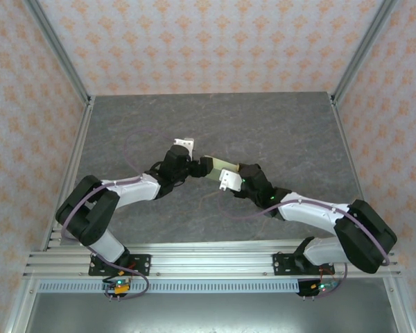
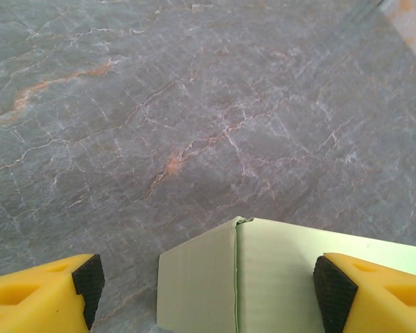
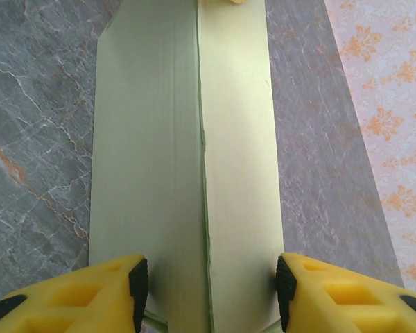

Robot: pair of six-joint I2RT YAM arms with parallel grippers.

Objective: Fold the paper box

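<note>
— Holding the paper box [image 1: 218,166] up off the bench [image 1: 277,125], is that the right end effector [image 1: 231,173]?

— I judge so. In the right wrist view its yellow fingers [image 3: 90,291] stand at a middling width, and the black pads seem to press on both sloping panels of the pale green card. The box hangs between the two arms over mid-bench. That is probably so a panel can be bent without the surface getting in the way.

— And the left end effector [image 2: 208,284]?

— Spread wide, gripping nothing. One pad [image 2: 89,277] hangs well clear to the left of the card. The other lies over the right panel, and I cannot tell whether it touches. It looks placed to take the free end.

— What does each camera add?

— The overhead view gives the arms meeting nose to nose. The right wrist view gives the crease [image 3: 202,152] running the card's length. The left wrist view gives the corner where that crease ends, with a soft shadow on the grey stone beyond it.
</note>
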